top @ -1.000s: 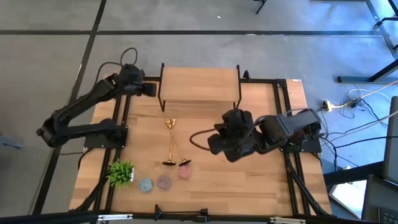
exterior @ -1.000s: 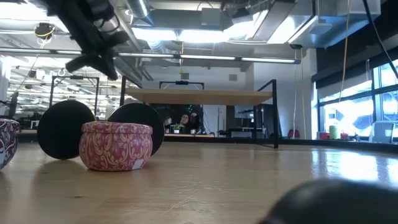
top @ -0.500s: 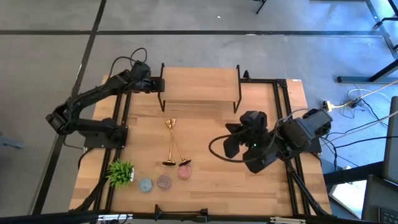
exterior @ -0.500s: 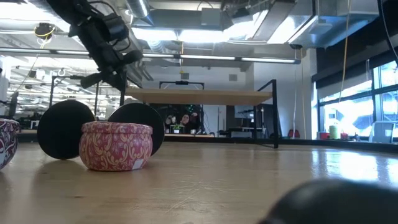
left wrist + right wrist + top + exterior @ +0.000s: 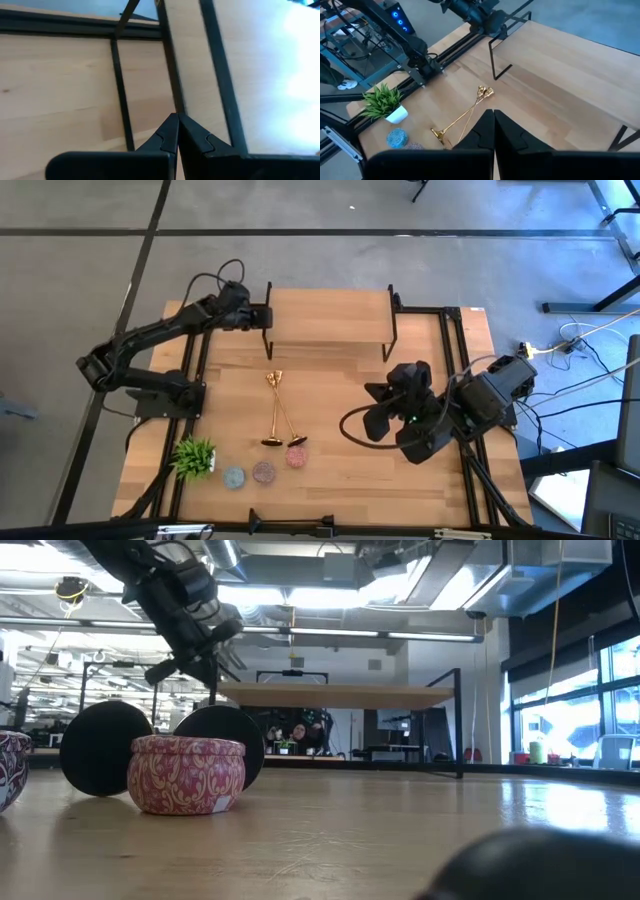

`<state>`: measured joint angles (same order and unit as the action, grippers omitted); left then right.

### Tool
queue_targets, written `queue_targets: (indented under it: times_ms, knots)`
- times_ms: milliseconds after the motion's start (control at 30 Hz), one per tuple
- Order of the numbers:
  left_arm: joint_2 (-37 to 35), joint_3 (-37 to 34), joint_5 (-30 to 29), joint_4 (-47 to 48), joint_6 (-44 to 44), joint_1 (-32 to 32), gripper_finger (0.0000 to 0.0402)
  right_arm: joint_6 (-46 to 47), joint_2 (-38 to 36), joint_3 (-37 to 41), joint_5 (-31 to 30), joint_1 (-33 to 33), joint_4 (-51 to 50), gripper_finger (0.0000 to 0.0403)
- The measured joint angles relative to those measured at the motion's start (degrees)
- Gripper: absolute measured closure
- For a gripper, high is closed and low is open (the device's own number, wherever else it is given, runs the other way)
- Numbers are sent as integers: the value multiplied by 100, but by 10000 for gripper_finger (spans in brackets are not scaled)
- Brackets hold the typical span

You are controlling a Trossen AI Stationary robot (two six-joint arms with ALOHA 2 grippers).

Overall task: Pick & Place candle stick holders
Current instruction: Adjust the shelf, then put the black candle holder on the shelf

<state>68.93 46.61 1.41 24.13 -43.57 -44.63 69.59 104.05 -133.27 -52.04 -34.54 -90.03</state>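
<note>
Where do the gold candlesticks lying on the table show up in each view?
High view: gold candlesticks lying crossed, left of table centre, near the red tin.
Low view: only their dark round bases show, behind the red tin.
Left wrist view: not in it.
Right wrist view: lower centre, just above the gripper fingers.
Shared landmark: the wooden shelf.

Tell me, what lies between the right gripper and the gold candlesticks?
Only bare wooden table lies between the right gripper and the gold candlesticks, as the high view shows.

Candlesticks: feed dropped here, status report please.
Left claw shut, against the shelf's left leg. Right claw shut, empty, above the table's right half. Two gold candlesticks lying flat mid-table, untouched. Pink tin beside their bases.
</note>
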Motion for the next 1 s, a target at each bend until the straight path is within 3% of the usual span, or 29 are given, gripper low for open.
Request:
queue_targets:
  times_ms: [367,467,667,1000]
  knots:
    - [-1169,250,-793,1062,83,-7,400,-913,-21,0,196,4,2,403]
    - [-1658,352,-463,1210,158,122,399,-1332,-35,0,393,58,2,403]
    - [-2592,359,396,1250,-173,720,399,-2175,-78,2,1488,373,2,403]
    - [-3459,361,814,1438,-791,2591,399,-3488,-74,2,2118,844,117,403]
